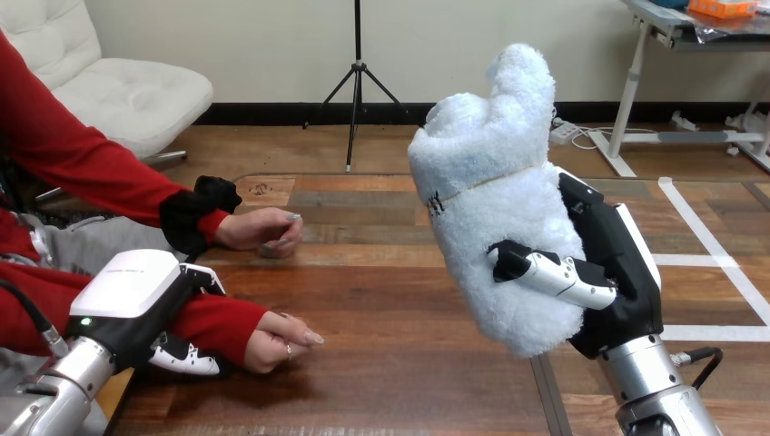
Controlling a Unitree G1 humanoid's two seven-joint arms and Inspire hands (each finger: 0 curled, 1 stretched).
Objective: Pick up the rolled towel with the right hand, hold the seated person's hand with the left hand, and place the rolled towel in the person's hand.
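My right hand [610, 272] is raised above the table at the right, its thumb and fingers curled round a white fluffy rolled towel [495, 191] that stands nearly upright. At the lower left my left hand [145, 304] lies over the red-sleeved wrist of the person's near hand [277, 341], with its thumb and fingers still open on either side of that wrist. That near hand is loosely closed and rests on the table. The person's far hand [261, 229] rests on the table farther back, also loosely closed.
The wooden table [390, 363] stretches between my two hands, with bare surface in the middle. The person's red-sleeved arms come in from the left edge.
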